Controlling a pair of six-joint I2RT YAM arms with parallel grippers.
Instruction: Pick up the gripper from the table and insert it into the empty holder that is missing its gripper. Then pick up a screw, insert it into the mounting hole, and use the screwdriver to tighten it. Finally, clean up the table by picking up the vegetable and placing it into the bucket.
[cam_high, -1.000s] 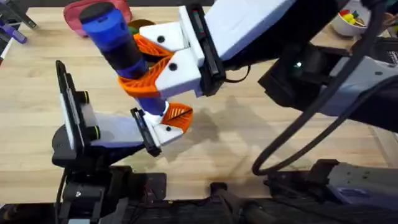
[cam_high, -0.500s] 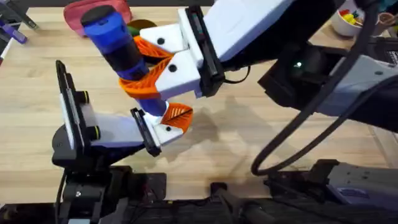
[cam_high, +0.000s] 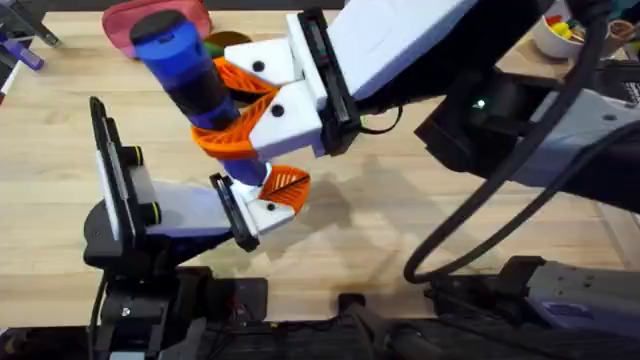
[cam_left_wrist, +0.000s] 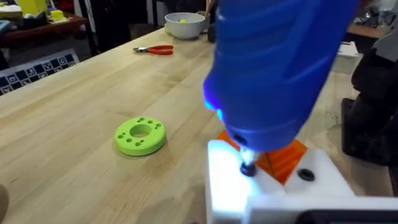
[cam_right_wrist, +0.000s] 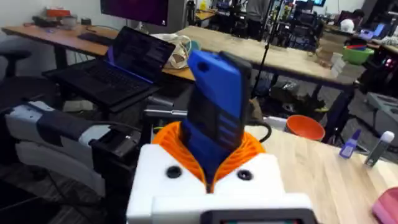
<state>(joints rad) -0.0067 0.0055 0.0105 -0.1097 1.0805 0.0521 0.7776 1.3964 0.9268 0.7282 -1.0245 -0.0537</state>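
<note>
Right gripper (cam_high: 238, 115) is clamped on the screwdriver (cam_high: 190, 75), orange pads (cam_high: 232, 135) wrapped around the barrel about mid-length. In the overhead view the screwdriver's long axis is tilted: butt end toward the pink tray (cam_high: 120, 25), tip end down toward the holder (cam_high: 262, 210). In the right wrist view the screwdriver (cam_right_wrist: 214, 118) stands up out of the closed fingers (cam_right_wrist: 180, 152), butt end away from the camera.

In the left wrist view the screwdriver (cam_left_wrist: 273, 68) points down, thin tip (cam_left_wrist: 248, 168) touching a dark screw on the white holder (cam_left_wrist: 273, 193); a blue light glows on the barrel's lower rim. The orange gripper (cam_left_wrist: 280, 155) sits on the holder just behind the tip. A second dark hole (cam_left_wrist: 305, 175) is beside it on the white face.

Left gripper (cam_high: 270, 195): whether it's open or shut, can't tell; the white block and orange tip (cam_high: 287, 184) lie directly under the screwdriver, the screwdriver's lower end showing below the right gripper.

Around the holder: a green ring disc (cam_left_wrist: 140, 135) on the table (cam_left_wrist: 74, 124) nearby, red pliers (cam_left_wrist: 155, 50) and a white bowl (cam_left_wrist: 185, 25) well beyond. The right arm (cam_high: 430, 40) crosses over the table above the holder and covers much of it.
</note>
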